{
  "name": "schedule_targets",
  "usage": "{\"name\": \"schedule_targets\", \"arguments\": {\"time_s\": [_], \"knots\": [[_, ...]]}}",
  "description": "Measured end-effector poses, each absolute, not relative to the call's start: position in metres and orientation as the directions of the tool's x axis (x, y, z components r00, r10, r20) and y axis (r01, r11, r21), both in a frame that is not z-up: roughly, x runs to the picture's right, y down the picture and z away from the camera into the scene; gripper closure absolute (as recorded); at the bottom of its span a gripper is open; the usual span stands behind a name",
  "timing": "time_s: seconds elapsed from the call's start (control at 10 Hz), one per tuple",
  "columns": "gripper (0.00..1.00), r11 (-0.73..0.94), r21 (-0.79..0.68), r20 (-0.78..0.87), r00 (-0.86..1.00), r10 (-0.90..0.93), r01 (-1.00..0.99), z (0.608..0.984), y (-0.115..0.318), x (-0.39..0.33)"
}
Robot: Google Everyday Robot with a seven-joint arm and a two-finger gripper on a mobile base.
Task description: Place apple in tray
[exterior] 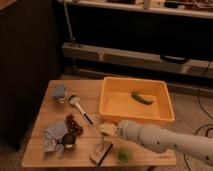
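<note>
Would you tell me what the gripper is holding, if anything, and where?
It cannot be told: the gripper is at the apple on the table, contact hidden.

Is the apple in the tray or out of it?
Out. The apple lies on the table outside the near rim of the tray, beside the gripper; only a green vegetable is inside.

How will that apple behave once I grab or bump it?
The apple looks round, so a nudge probably rolls it across the flat table. Small and seemingly firm: likely light, tolerating a squeeze. The gripper is at it, beside the tray, contact hidden.
</note>
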State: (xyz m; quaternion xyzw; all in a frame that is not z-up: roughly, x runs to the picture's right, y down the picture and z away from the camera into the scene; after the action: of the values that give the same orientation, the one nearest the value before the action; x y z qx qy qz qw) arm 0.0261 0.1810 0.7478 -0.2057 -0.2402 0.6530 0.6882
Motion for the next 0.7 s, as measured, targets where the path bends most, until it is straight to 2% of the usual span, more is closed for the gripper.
{"name": "schedule_targets", "arguments": {"time_s": [0.7], "knots": [[0.20,0.052,-0.601,0.017,0.053,0.998,-0.798,0.765,0.212,0.029]]}}
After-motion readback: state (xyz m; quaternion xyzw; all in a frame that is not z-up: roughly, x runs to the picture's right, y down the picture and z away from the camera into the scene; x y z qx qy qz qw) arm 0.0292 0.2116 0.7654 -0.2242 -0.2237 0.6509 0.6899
